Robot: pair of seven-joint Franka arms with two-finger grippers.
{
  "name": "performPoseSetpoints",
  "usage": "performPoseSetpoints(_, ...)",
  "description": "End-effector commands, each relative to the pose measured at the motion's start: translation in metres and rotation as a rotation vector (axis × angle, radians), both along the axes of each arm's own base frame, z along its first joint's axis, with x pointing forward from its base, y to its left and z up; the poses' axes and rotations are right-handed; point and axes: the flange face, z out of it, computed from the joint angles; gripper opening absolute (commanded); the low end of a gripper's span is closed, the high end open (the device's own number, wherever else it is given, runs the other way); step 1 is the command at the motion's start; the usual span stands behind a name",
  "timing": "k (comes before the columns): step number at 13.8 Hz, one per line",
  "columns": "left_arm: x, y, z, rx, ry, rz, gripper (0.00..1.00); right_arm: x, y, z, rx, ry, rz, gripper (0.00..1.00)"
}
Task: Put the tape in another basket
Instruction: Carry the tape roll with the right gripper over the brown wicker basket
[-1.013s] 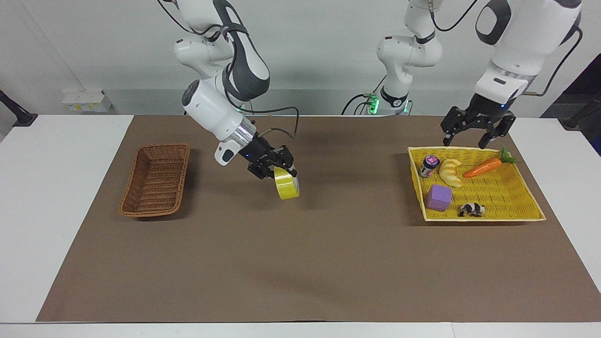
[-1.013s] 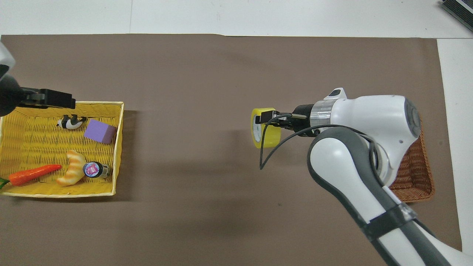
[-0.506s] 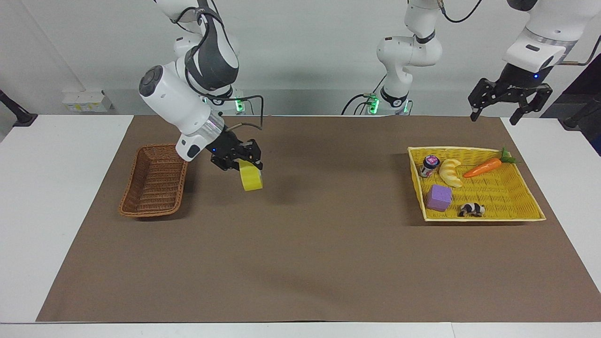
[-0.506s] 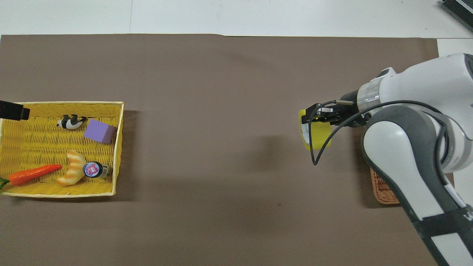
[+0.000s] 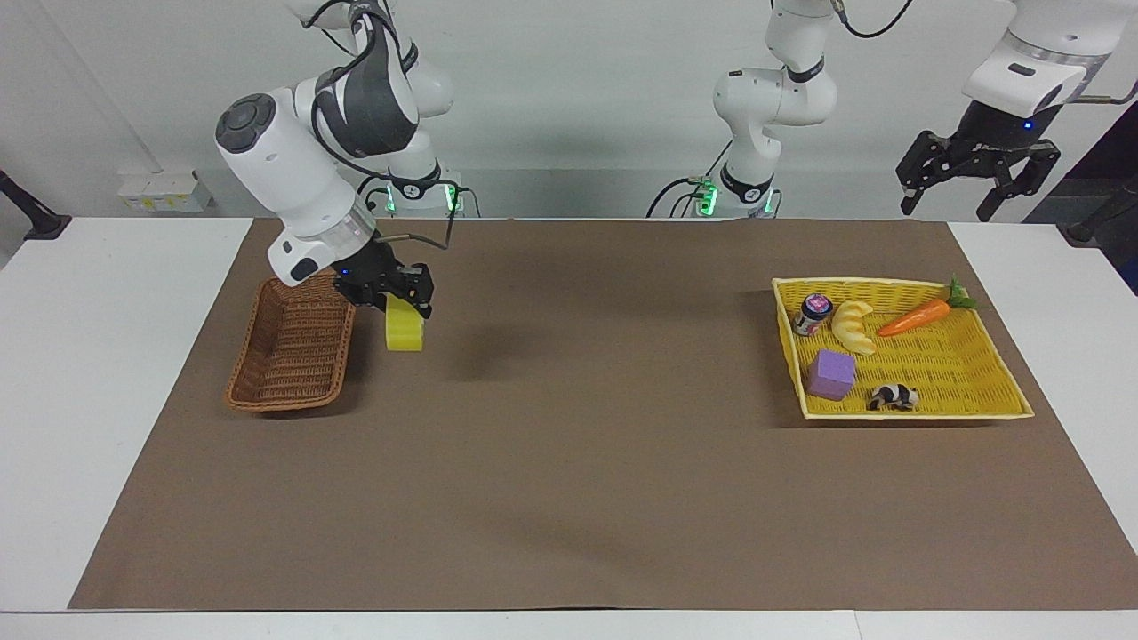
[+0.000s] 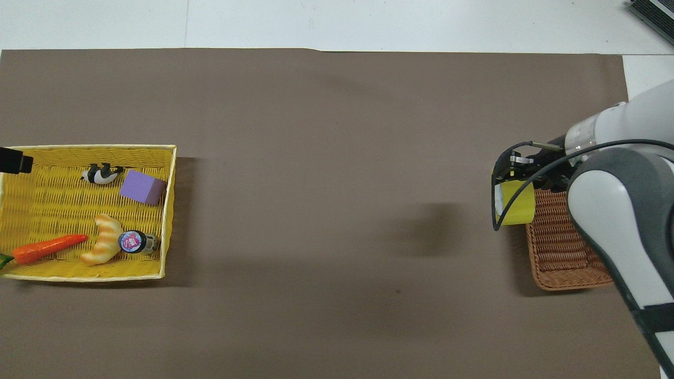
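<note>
The table's brown mat [image 5: 569,462] carries two containers, well apart: the yellow tray [image 5: 996,412] at the left arm's end and the brown wicker basket [image 5: 293,342] at the right arm's end.

The biggest change over the last second is the right arm's sweep. It has swung from the middle of the mat toward its own end, and the right gripper [image 5: 396,298] now hangs just beside the basket, at the rim that faces the middle of the table. Its fingers are clamped on the tape [image 5: 405,324], which hangs on edge below them, in the air and clear of the mat. In the overhead view the tape [image 6: 513,202] overlaps the basket's [image 6: 566,258] edge but is not yet over its hollow.

The left gripper [image 5: 975,173] has risen away from the tray and now waits high above the table's edge near its base, jaws spread wide and holding nothing.

Nothing in the tray has shifted: the purple cube [image 5: 832,373], carrot [image 5: 916,316], croissant [image 5: 853,325], small jar [image 5: 813,313] and panda toy [image 5: 893,396] lie as before.

So the carry looks nearly done. What seems left is a short move over the basket's hollow, a lowering, and a release.
</note>
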Motion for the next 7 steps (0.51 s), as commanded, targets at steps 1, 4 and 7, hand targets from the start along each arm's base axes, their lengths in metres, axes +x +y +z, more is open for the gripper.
performPoseSetpoints(1, -0.002, 0.004, 0.005, 0.016, 0.009, -0.002, 1.0, -0.021, -0.039, -0.009, -0.052, 0.041, -0.06, 0.0)
performPoseSetpoints(4, -0.002, 0.004, 0.005, 0.016, 0.009, -0.002, 1.0, -0.033, -0.087, -0.035, -0.109, 0.092, -0.095, 0.0)
performPoseSetpoints(7, -0.002, 0.004, 0.005, 0.016, 0.009, -0.002, 1.0, -0.046, -0.136, -0.063, -0.119, 0.072, -0.051, 0.0)
